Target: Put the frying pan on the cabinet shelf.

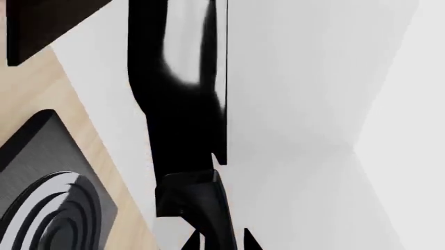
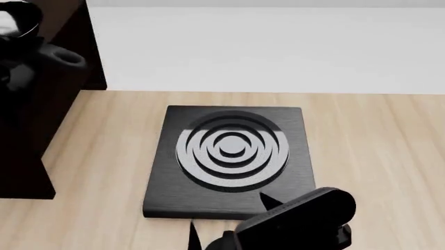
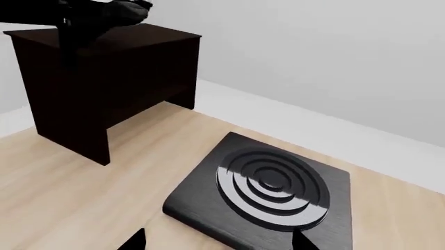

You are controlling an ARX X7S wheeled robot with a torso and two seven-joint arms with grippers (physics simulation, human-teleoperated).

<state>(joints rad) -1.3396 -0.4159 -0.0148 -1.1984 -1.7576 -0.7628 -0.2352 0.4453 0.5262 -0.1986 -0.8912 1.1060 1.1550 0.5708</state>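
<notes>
Left wrist view: a long black shape, seemingly the round black frying pan [image 1: 182, 88] seen edge-on, rises from the left gripper [image 1: 221, 240]. Only two dark finger points show at the frame edge, on either side of the dark part below the pan; grip looks closed on it, but contact is hard to read. Behind: light wooden tabletop [image 1: 41, 94], black square plate with concentric rings [image 1: 49, 192], a dark corner of the cabinet [image 1: 49, 21].

Head view: black square plate [image 2: 230, 156] lies mid-table, near the back edge. Tall, very dark brown wooden cabinet [image 2: 41, 104] stands at the table's left edge. The left arm [image 2: 21, 47] is a dark mass at the cabinet's top; pan not separable there. Right gripper [image 2: 226, 219] hovers at the plate's front edge, finger points apart, holding nothing.

Right wrist view: cabinet top board [image 3: 118, 39] at the far left corner; a dark shape [image 3: 104, 15] over it, arm or pan, cannot tell.
</notes>
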